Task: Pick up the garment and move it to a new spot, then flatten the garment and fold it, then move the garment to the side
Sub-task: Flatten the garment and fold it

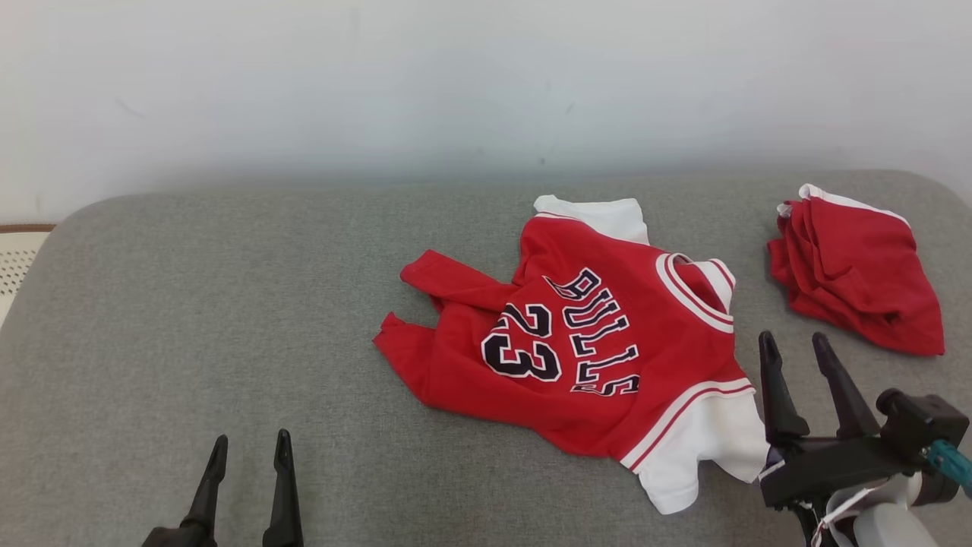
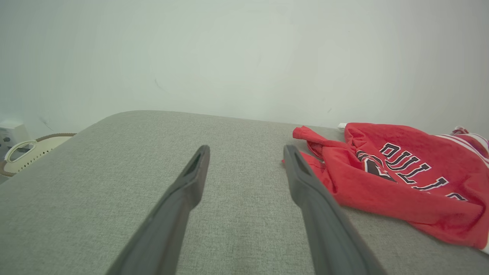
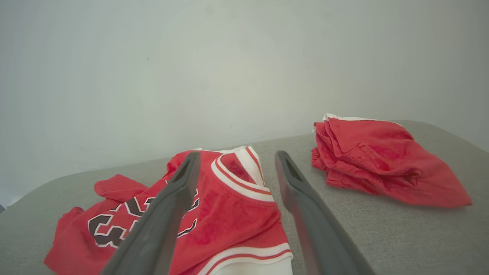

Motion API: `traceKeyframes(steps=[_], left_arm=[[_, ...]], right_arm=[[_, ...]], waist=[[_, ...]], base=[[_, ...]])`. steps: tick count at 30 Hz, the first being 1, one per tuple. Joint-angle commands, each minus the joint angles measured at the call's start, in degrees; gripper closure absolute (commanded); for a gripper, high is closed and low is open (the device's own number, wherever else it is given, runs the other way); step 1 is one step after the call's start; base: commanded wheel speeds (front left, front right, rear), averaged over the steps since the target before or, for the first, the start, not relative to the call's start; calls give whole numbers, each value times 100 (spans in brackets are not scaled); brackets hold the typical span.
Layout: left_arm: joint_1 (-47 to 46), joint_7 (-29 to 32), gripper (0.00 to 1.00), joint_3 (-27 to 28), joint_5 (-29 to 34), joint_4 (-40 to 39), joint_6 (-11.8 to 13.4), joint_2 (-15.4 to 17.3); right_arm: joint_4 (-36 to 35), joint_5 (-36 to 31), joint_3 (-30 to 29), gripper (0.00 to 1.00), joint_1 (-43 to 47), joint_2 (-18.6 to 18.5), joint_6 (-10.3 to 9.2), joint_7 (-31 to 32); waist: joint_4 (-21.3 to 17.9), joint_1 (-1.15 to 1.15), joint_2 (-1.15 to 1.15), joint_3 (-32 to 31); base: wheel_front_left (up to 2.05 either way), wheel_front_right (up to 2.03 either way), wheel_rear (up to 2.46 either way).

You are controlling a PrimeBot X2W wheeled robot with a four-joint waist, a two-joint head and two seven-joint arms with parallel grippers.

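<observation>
While both hands stood wide open with nothing between their fingers, the red jersey [image 1: 577, 334] lay crumpled on the grey upholstered surface [image 1: 190, 304], print side up. Its dark lettering, "BULLS" over the number 23, was readable in the head view, turned sideways. White sleeves showed at the jersey's far edge and at its near right corner. The striped collar lay toward its right side, and the red cloth at its left end was bunched into loose folds.

The right hand [image 1: 793, 335] sat just right of the jersey, its 2 fingertips level with the collar and its dark body next to the near white sleeve. It was not touching the cloth. In the right wrist view 1 finger crossed in front of the jersey's lettering, while the other stood over bare grey fabric.

The left hand [image 1: 252, 437] was well to the left of the jersey and nearer the robot, over bare upholstery, apart from the cloth.

Right of the jersey and clear of it lay a folded red garment [image 1: 858, 281] with a white edge. Behind the jersey rose a pale wall [image 1: 456, 91]. Far to its left, past the surface's edge, stood a cream perforated object [image 2: 26, 152].
</observation>
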Motion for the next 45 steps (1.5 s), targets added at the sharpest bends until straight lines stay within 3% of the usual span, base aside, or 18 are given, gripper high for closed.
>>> traceKeyframes(steps=[1, 9, 16, 28, 35, 45], left_arm=[[-13, -19, 0, 45, 22, 6, -26, 17], [-325, -19, 0, 117, -40, 215, -289, 185], [-928, 80, 0, 148, -48, 779, -569, 577], [-1933, 891, 0, 71, -406, 1509, -1149, 1193], [-2211, 1302, 0, -207, -555, 1976, -1285, 1550], [-2404, 1489, 0, -544, -748, 2613, -1332, 1786]], right_arm=[[-118, -75, -74, 0, 133, 64, -2, 57], [-503, -245, -193, 0, 276, 262, -2, 281], [-593, -284, -116, 0, 140, 372, -2, 306], [-395, -183, 35, 0, -138, 528, -2, 115], [-188, -100, 168, 0, -284, 613, -2, -16], [-15, -39, 256, 0, -362, 641, -2, -70]], waist=[[-59, 0, 0, 32], [-251, 0, 0, 137], [-609, 0, 0, 349], [-1367, 0, 0, 765], [-1713, 0, 0, 873], [-1851, 0, 0, 893]], base=[[0, 0, 0], [0, 0, 0], [0, 0, 0], [0, 0, 0], [0, 0, 0], [0, 0, 0]])
